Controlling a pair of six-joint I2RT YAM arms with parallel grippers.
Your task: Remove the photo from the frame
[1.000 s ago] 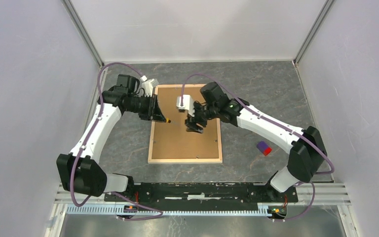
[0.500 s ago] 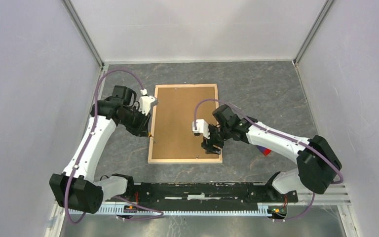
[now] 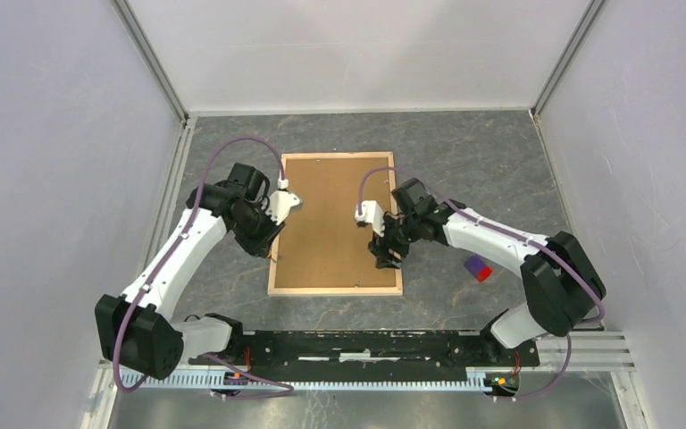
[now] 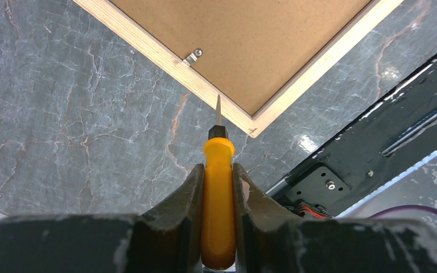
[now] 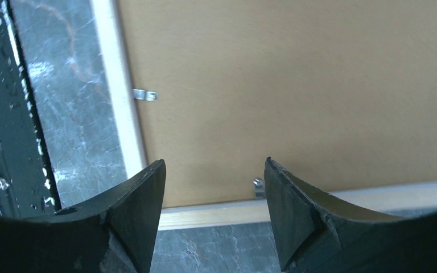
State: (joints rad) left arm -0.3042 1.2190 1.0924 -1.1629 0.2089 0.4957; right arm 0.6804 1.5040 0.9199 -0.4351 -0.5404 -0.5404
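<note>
The frame (image 3: 335, 290) is pale bare wood, smooth and matt, around a matt brown fibreboard backing (image 3: 326, 241). A clip (image 5: 145, 95) at centre left is shiny metal. The worktop (image 3: 482, 161) looks like grey veined stone, faintly glossy. The screwdriver (image 4: 218, 199) has a glossy orange plastic handle and a metal blade.

L tool (image 4: 218, 172) clamped shut; R tool (image 5: 213, 165) open.

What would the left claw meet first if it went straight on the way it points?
Probably the frame: the screwdriver gripped in the left claw points its tip at the pale wood edge near the corner, beside a clip. Height above the wood is unclear.
</note>
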